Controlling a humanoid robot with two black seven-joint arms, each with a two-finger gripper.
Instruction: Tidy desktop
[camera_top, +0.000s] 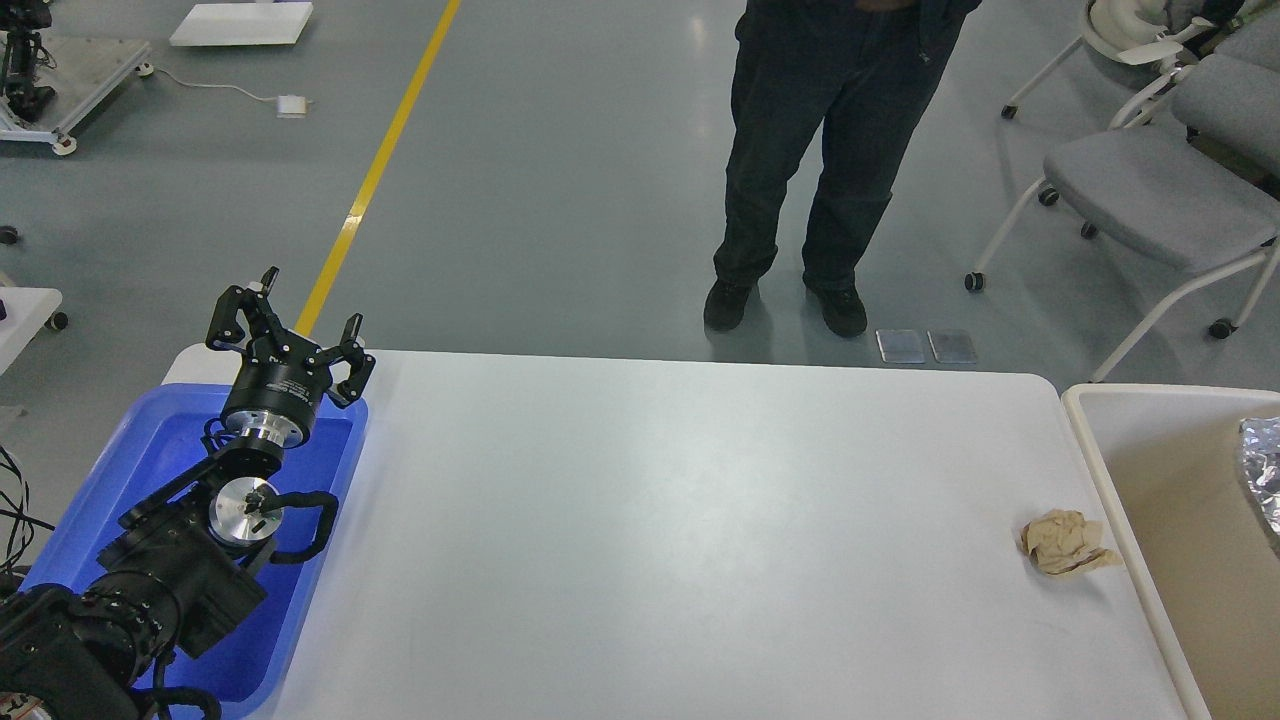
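Left tool is hanging wide open, empty, over the blue tray; crumpled paper is sitting on the surface.

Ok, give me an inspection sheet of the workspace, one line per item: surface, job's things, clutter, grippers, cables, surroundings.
Surface: white desktop, mostly bare.
Job's things: crumpled brown paper ball near the desktop's right edge; blue tray at the left end; beige bin off the right edge, with crinkled foil held over it.
Clutter: nothing seen besides the paper ball.
Grippers: left gripper open, empty, over the tray's far edge; right gripper not in view.
Cables: black cables looped along the left arm; a white cord on the floor, far left.
Surroundings: a person standing beyond the desktop, grey chairs at right, a yellow floor line.
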